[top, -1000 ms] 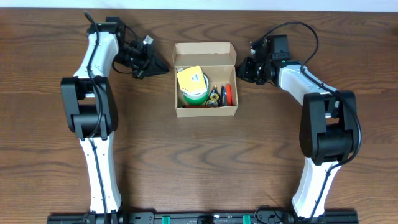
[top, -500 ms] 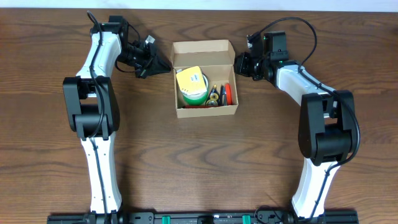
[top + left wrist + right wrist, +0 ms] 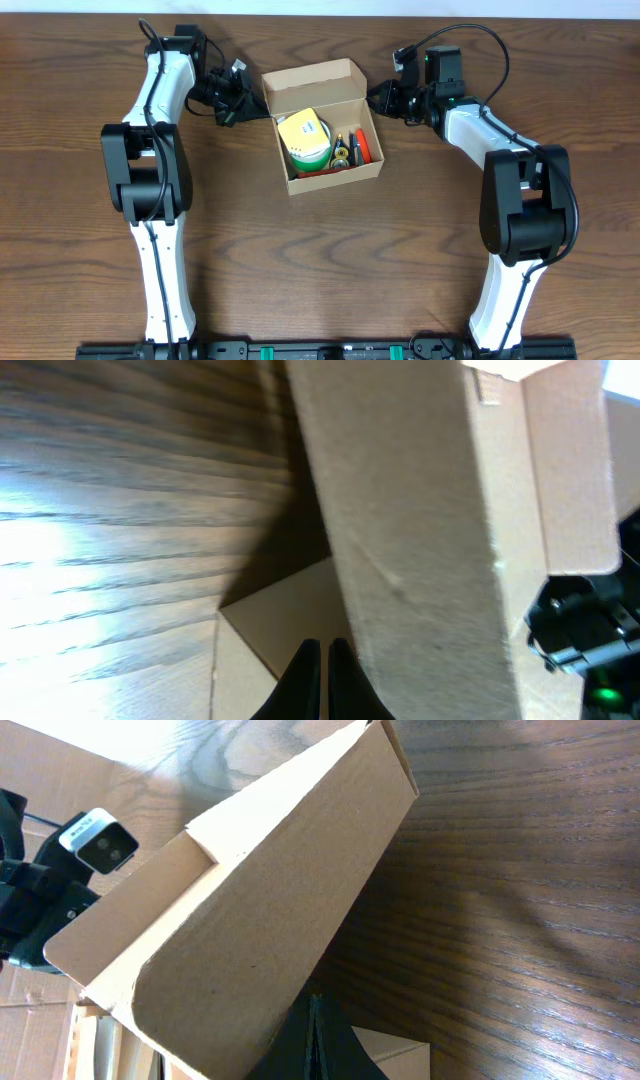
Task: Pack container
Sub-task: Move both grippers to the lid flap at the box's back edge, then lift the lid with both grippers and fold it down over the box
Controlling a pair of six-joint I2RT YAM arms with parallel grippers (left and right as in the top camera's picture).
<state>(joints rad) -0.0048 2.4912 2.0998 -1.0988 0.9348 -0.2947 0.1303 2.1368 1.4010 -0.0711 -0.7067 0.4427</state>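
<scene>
The tan cardboard container (image 3: 337, 176) sits open at the table's middle back, turned a little askew, with its flap lid (image 3: 310, 84) raised at the far side. Inside are a yellow pad on a green and white roll (image 3: 308, 140) and small orange, red and dark items (image 3: 357, 149). My left gripper (image 3: 246, 100) is shut, its tips at the container's back left corner; its wrist view shows the fingers (image 3: 325, 675) beside the cardboard wall (image 3: 420, 540). My right gripper (image 3: 377, 97) is shut at the back right corner, its fingers (image 3: 312, 1035) under the flap (image 3: 250, 920).
The dark wooden table (image 3: 330, 260) stretches toward the front. A light wall edge (image 3: 400, 8) runs along the far side. Each wrist view shows the other arm's camera beyond the box, one at the right (image 3: 590, 630) and one at the left (image 3: 95, 838).
The container has turned counter-clockwise and shifted slightly left. Both grippers are now against its back corners, the right one having moved left and farther back.
</scene>
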